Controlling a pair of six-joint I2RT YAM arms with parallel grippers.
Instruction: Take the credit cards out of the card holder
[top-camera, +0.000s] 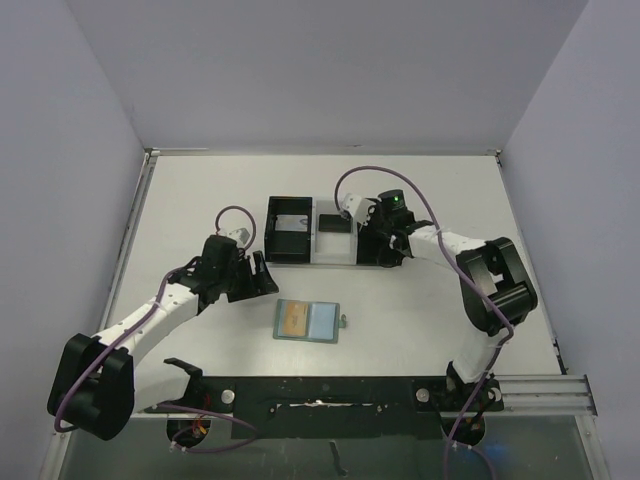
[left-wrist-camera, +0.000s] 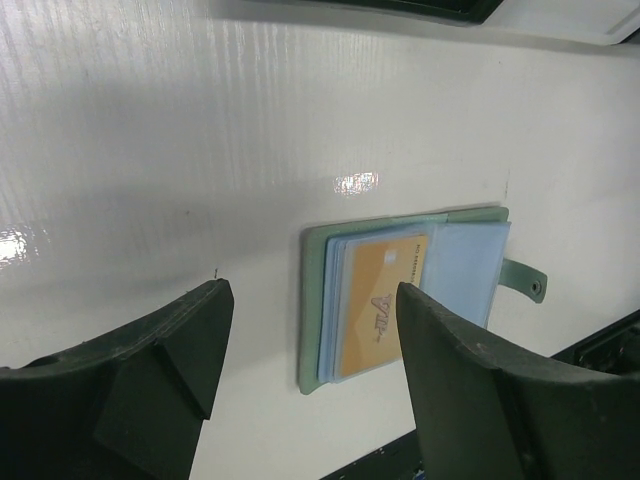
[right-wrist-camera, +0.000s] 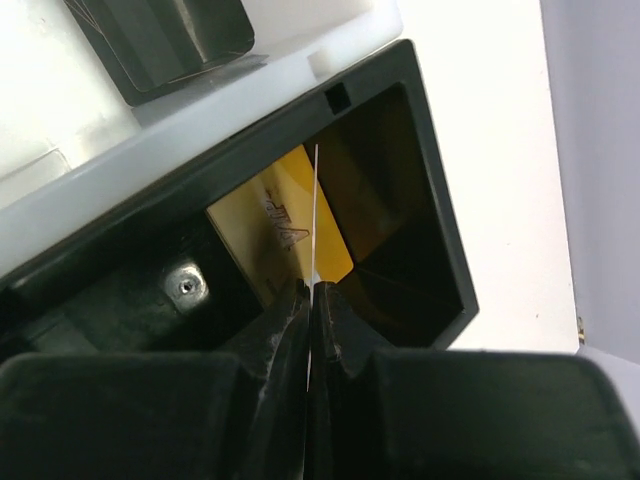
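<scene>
The card holder lies open on the table, grey-green with pale blue pockets and a small tab on its right. An orange credit card sits in its left pocket. My left gripper hovers up and left of it, open and empty. In the left wrist view the card holder and the orange card lie between and beyond the fingers. My right gripper is shut on a thin card, seen edge-on, over the tray's right black compartment. A yellow card lies inside that compartment.
A black-and-clear three-compartment tray stands behind the card holder, mid-table. The right arm reaches in from the right. A dark rail runs along the near edge. White walls close in the table's sides and back.
</scene>
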